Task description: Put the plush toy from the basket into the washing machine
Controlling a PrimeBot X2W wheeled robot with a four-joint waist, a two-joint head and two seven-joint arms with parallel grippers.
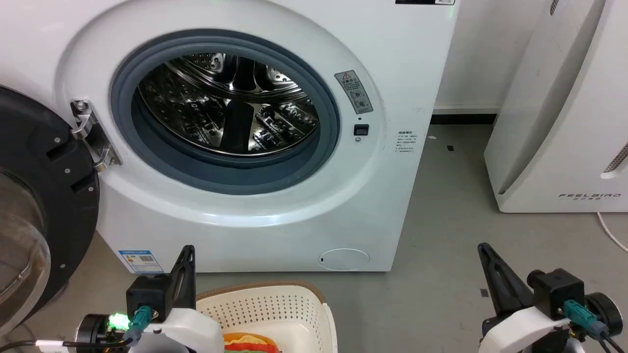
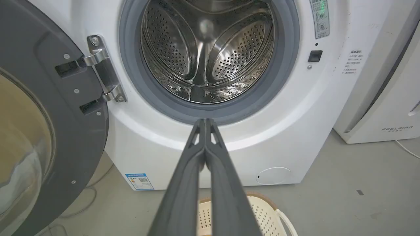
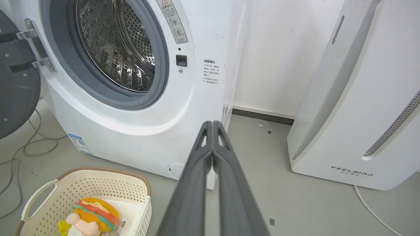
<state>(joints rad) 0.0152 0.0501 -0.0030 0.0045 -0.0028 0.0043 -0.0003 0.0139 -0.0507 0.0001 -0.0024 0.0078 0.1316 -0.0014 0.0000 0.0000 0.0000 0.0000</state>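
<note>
Soft burger-shaped plush toy [image 3: 95, 213] with orange bun and peach-pink limbs lies in the oval cream perforated plastic basket [image 3: 108, 186], on the floor just in front of the large white front-loading washing machine [image 1: 274, 215], whose black-framed glass door [image 1: 49, 196] hangs open at left. Left gripper [image 2: 205, 121] and right gripper [image 3: 212, 123] are both clenched finger-to-finger on nothing. The pick looks next, likely for the left gripper, nearest the basket: spread fingers first, descend inside the brown rim, pinch the bun body, not a limb.

Grey floor [image 1: 441, 235], scuffed; white wall [image 1: 481, 49] behind with dark skirting [image 1: 463, 119]; white FEELBIRD appliance [image 1: 554, 122] at right, pale cable [image 1: 608, 232] trailing beside it.
</note>
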